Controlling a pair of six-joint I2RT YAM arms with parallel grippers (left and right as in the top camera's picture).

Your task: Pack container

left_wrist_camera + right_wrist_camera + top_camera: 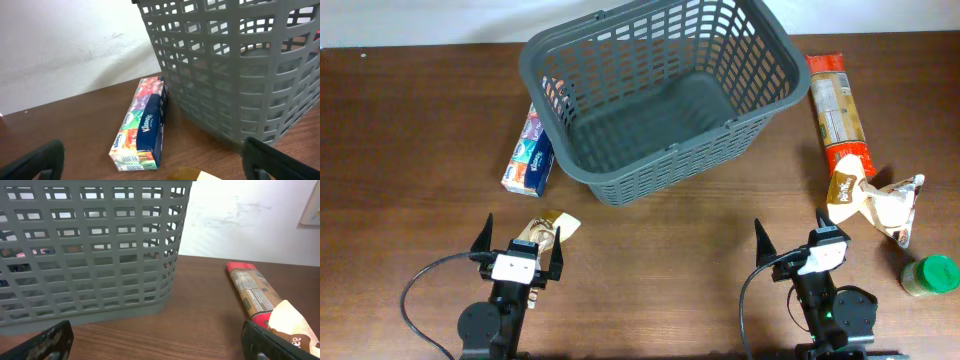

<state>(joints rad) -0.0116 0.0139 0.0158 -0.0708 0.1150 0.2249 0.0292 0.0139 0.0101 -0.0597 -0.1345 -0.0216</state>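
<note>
The large dark grey basket (660, 90) stands empty at the back middle of the table; its lattice wall shows in the left wrist view (240, 65) and the right wrist view (90, 250). A colourful tissue box (529, 155) lies left of it, also in the left wrist view (141, 125). A small yellow packet (552, 226) lies below my open left gripper (520, 245). A long red packet (839, 110) and a beige crinkled bag (876, 204) lie right of the basket. My right gripper (790, 240) is open and empty, left of the bag.
A small green-lidded jar (930, 275) stands at the right edge near the front. The red packet also shows in the right wrist view (252, 295). A white wall runs behind the table's far edge.
</note>
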